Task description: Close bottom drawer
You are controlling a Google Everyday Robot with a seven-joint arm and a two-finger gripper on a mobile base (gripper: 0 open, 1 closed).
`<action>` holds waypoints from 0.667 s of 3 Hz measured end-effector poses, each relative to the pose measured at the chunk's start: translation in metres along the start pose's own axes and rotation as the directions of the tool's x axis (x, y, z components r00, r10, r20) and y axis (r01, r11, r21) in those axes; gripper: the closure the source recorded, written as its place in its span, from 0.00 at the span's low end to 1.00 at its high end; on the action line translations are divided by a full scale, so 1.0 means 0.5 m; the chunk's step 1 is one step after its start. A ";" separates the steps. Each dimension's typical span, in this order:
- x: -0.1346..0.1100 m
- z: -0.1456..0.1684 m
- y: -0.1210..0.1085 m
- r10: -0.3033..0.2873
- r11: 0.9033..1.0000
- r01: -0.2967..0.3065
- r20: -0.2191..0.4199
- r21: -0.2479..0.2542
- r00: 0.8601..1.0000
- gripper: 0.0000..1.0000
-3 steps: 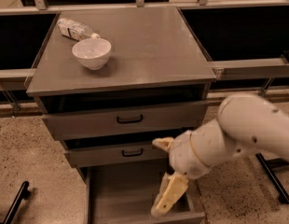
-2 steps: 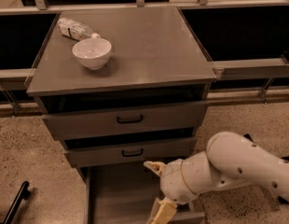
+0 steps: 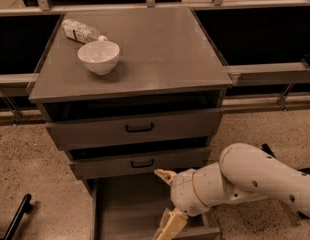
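Observation:
The bottom drawer [image 3: 120,209] is pulled far out at the foot of the grey cabinet, its plain grey tray open to view; its front and handle are out of view below the frame. My gripper [image 3: 167,204] hangs over the drawer's right front part on the white arm [image 3: 245,181]. One cream finger [image 3: 165,175] points left just under the middle drawer, the other finger [image 3: 171,225] points down and left toward the middle of the drawer's front edge. The fingers stand wide apart and hold nothing.
The middle drawer [image 3: 140,162] and top drawer [image 3: 137,128] stand slightly open. A white bowl [image 3: 98,56] and a lying plastic bottle [image 3: 81,31] are on the cabinet top. A black leg [image 3: 17,216] stands at lower left. Speckled floor surrounds the cabinet.
The arm and gripper have dropped lower and moved toward the drawer's front edge. The drawer has not visibly moved.

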State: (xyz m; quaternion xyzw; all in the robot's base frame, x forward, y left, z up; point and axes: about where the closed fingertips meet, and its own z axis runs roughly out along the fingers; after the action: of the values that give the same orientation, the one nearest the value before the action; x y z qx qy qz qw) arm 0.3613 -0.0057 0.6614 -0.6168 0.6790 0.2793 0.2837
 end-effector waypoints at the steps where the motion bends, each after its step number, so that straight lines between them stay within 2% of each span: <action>1: 0.080 0.073 -0.024 -0.004 1.000 0.003 -0.029 -0.025 1.000 0.00; 2: 0.186 0.160 0.003 -0.029 1.000 0.029 -0.007 0.002 1.000 0.00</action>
State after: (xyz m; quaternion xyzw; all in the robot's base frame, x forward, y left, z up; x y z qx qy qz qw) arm 0.3557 -0.0101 0.5389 -0.6272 0.6714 0.2724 0.2858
